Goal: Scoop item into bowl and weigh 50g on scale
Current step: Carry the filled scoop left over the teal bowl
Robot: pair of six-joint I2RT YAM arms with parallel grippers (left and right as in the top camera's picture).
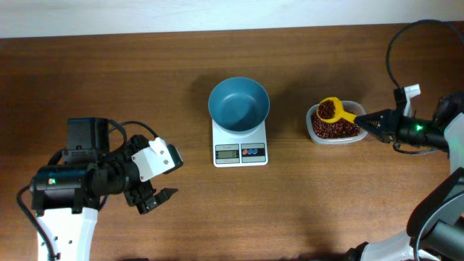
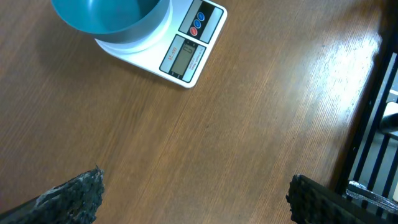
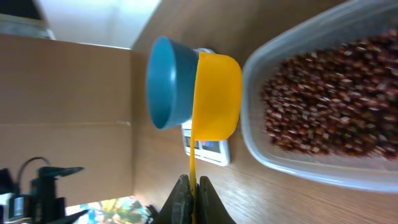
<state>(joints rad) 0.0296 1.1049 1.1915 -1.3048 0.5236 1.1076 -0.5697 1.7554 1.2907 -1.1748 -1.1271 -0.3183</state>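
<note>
The right gripper (image 3: 191, 194) is pressed together on the thin handle of a yellow scoop (image 3: 217, 93), whose cup is held at the clear tub (image 1: 312, 125) of beans (image 1: 337, 130). The left gripper (image 1: 154, 196) is spread wide over the table (image 1: 239, 217) — well apart from the bowl (image 1: 238, 103), which is seated on the scale (image 1: 240, 151).

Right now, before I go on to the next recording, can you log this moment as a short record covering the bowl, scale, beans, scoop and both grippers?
bowl: teal, sits on the scale, inside looks empty
scale: white, mid-table, display toward the robot
beans: heaped in the clear tub, right of the scale
scoop: yellow, loaded with beans, over the tub
right gripper: shut on the scoop's handle
left gripper: open, holds nothing, over bare table
</note>
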